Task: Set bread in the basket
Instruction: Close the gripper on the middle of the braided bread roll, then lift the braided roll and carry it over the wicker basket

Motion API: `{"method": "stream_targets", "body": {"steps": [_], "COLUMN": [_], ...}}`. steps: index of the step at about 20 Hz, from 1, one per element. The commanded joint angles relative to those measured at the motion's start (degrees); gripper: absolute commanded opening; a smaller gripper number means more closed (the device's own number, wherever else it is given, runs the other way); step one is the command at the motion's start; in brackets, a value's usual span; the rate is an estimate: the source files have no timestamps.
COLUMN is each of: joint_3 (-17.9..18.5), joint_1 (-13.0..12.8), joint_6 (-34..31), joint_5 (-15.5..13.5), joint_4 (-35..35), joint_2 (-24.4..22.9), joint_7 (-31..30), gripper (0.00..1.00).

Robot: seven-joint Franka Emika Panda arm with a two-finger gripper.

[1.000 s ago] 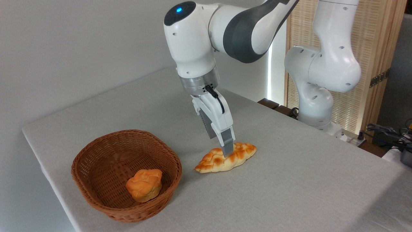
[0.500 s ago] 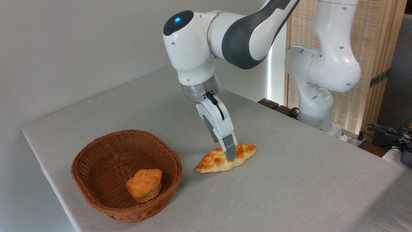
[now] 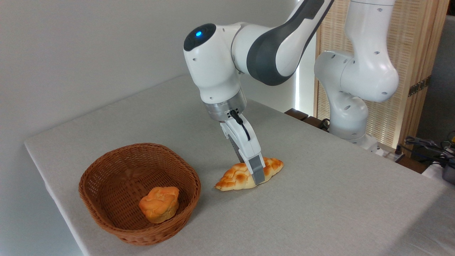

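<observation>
Golden-orange crust, pale cream flanks: the bread (image 3: 245,175) lies flat on the grey table (image 3: 320,199), well right of the basket (image 3: 106,209) and clear of its rim. Its long axis runs from a pointed end at lower left, the end nearer the basket, up to a blunter end at upper right.

The gripper (image 3: 258,174) comes down tilted, wrist leaning back toward the upper left, and sits across the loaf slightly right of its middle. One grey finger (image 3: 256,170) shows against the near side of the loaf, tip close to the table. The other finger's tip is hidden behind it, so whether the jaws are spread around the loaf or already clamped on it cannot be told from this view. The loaf looks flat on the cloth, not lifted.

The basket holds a small round bun (image 3: 159,204) toward its near right side; the far left floor is bare wicker.

Judgement: the fingers straddle the loaf's short width, square to its long axis, which suits a pinch. The carry then runs left and slightly toward the camera, and needs a lift over the rim.
</observation>
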Motion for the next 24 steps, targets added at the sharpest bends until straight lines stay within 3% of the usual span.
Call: {"method": "stream_targets", "body": {"steps": [1,3,4,6,21,24], "joint_3": [0.88,0.88,0.97,0.97,0.97,0.36], "joint_1": [-0.83,-0.74,-0.74,-0.65,-0.65,-0.56], "joint_6": [1.57,2.62,2.8,2.8,1.31,-5.69], "joint_5": [0.84,0.76,0.32,0.23,0.05,-0.91], "joint_4": [-0.52,-0.52,-0.43,-0.43,0.71,7.1], "joint_2": [0.06,0.07,0.24,0.5,0.51,1.46], "joint_7": [0.94,0.94,0.85,0.85,0.85,0.94], "gripper": [0.98,0.73,0.52,0.35,0.32,0.33]}}
